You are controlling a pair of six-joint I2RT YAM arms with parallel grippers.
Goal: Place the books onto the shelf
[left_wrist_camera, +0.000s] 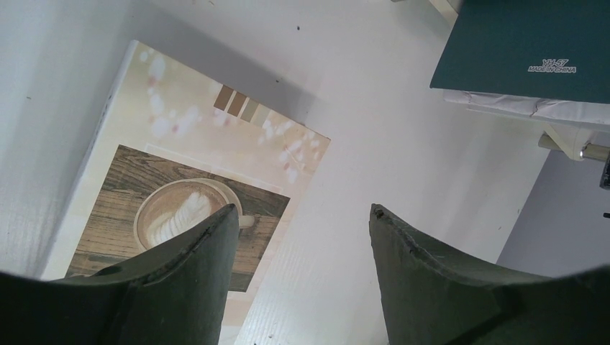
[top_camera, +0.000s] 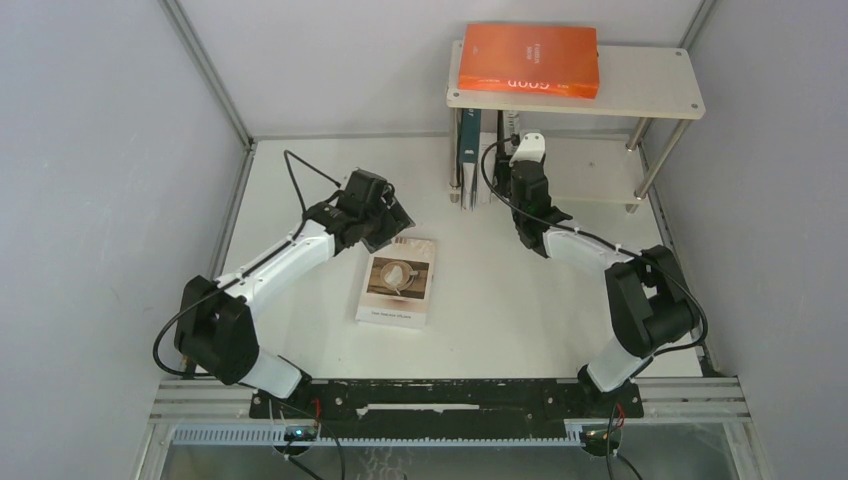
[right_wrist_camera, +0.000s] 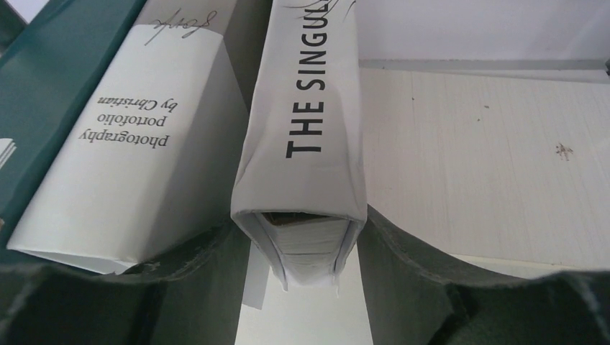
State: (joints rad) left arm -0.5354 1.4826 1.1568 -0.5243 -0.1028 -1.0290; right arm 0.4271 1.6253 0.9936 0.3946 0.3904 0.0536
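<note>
The orange book (top_camera: 528, 58) lies flat on the top board of the shelf (top_camera: 640, 85). On the lower board (right_wrist_camera: 489, 158) three books stand upright side by side: a dark teal one (right_wrist_camera: 43, 86), a white one (right_wrist_camera: 137, 136) and a grey-white one (right_wrist_camera: 309, 108). My right gripper (right_wrist_camera: 298, 215) reaches in under the top board (top_camera: 512, 150); its jaws flank the grey-white book, open, with a slim gap on the left. The coffee-cup book (top_camera: 398, 282) lies flat on the table. My left gripper (left_wrist_camera: 302, 208) hovers open just beyond its far edge, holding nothing.
Grey walls close in the white table on three sides. The shelf's metal legs (top_camera: 655, 160) stand at the back right. The lower board to the right of the standing books is bare. The teal book's cover (left_wrist_camera: 525, 50) shows at the upper right of the left wrist view.
</note>
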